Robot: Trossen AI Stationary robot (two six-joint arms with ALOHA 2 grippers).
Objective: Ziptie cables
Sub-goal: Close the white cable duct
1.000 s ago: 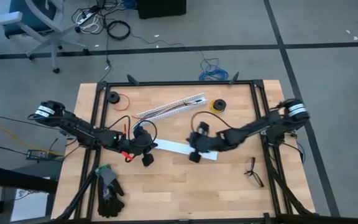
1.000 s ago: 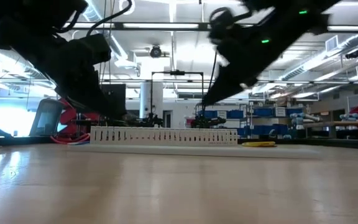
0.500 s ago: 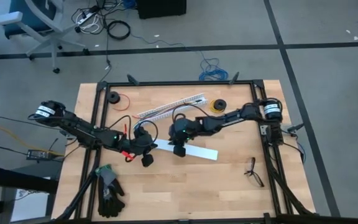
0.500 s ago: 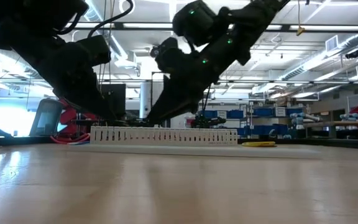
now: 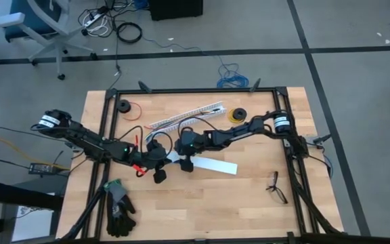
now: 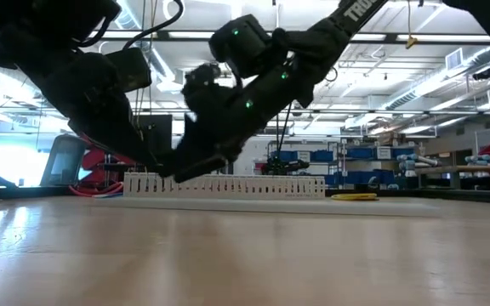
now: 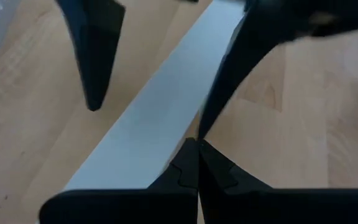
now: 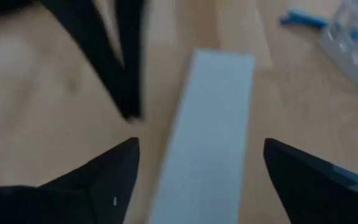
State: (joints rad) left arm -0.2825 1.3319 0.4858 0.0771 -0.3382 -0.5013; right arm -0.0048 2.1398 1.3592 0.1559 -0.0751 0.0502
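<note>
Nearest my base, at seven o'clock on the table (image 5: 202, 213), lies a heap of dark gloves (image 5: 119, 209) with a green cuff; I cannot count them. At four o'clock there is one small black forked object (image 5: 276, 187).

My two grippers meet at the middle of the table. My left gripper (image 5: 158, 169) has its fingers (image 7: 185, 171) pressed together, and I cannot see anything between them. My right gripper (image 5: 185, 161) sits just beside it at three o'clock. Its fingers (image 8: 104, 180) are spread wide, one on each side of the end of a flat white strip (image 5: 215, 166), and they pinch nothing. That strip runs off toward four o'clock.

Farther on, at twelve o'clock, lies one white slotted channel (image 5: 181, 119), slanted. The cables (image 5: 196, 115) lie along it as thin red strands, well apart from both grippers. I cannot make out the ziptie.

There are two spools beyond. A yellow spool (image 5: 235, 115) sits at one o'clock just beside the channel's end, and a black spool (image 5: 123, 106) trailing orange wire sits at eleven o'clock.

Past the table's far edge, a coil of blue cable (image 5: 230, 76) lies on the floor.

White lettering shows on my right arm in the low view, but it is cut off at the edge and I cannot read it whole.
</note>
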